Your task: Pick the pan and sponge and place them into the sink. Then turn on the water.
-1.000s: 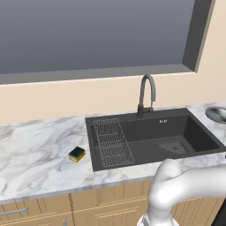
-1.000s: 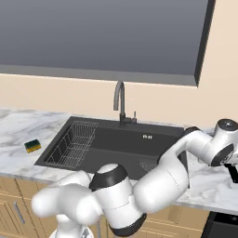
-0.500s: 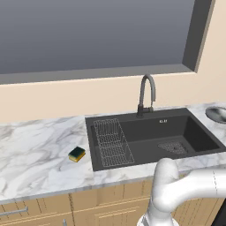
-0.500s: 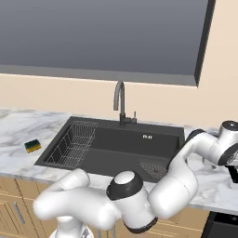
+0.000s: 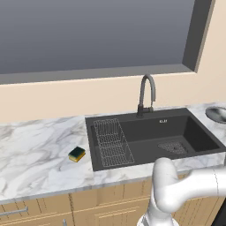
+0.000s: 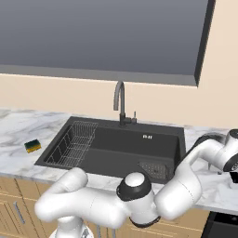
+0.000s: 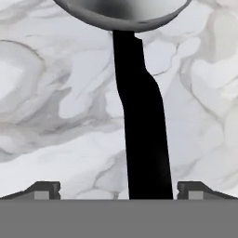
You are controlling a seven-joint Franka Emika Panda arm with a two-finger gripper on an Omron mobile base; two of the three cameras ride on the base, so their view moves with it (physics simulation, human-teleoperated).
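Between wide-spread fingers (image 7: 119,190), black handle of pan (image 7: 122,11) on marble counter (image 7: 56,107); sink (image 5: 145,132) with only its rack

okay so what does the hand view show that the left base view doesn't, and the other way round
The hand view alone shows the pan's black handle up close, running from the pan's rim down between the two fingertips, which sit wide apart on either side of it, over the marble counter.

The left base view alone shows the sink with its wire rack, the faucet with no stream falling, and the sponge lying on the counter left of the sink.

Both share the pan, right of the sink on the counter, and the marble itself.
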